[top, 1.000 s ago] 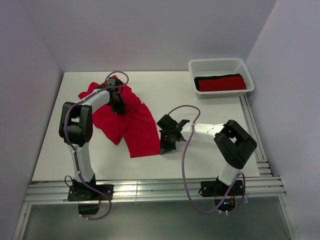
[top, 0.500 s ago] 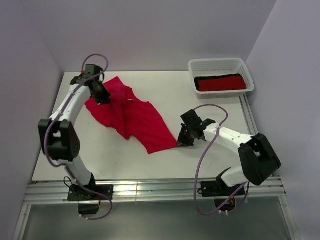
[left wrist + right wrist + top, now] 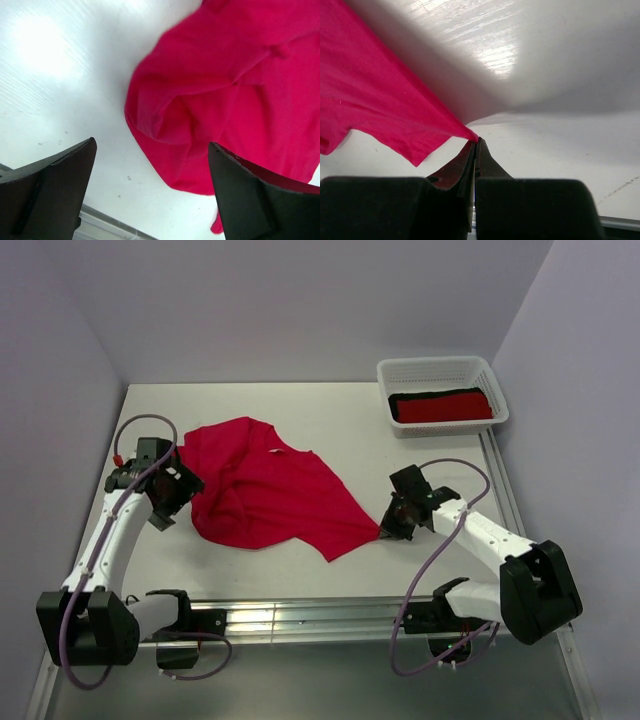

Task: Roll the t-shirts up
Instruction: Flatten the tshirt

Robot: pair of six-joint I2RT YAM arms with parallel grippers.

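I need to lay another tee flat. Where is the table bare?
Bare: the far stretch of table between the pink t-shirt and the basket, and the near strip below the shirt. Crowded: the shirt's left edge by the left gripper and its corner in the right gripper.

Left arm [image 3: 108, 538] raised, jaws wide apart; right arm [image 3: 485, 533] low, jaws tight together.

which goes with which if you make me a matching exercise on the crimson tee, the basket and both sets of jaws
1 crimson t-shirt
2 white basket
3 left gripper
4 right gripper

a jaws shut on a shirt corner
b far right corner of the table
c lying loose mid-table
d jaws open, holding nothing

Pairs: 1-c, 2-b, 3-d, 4-a
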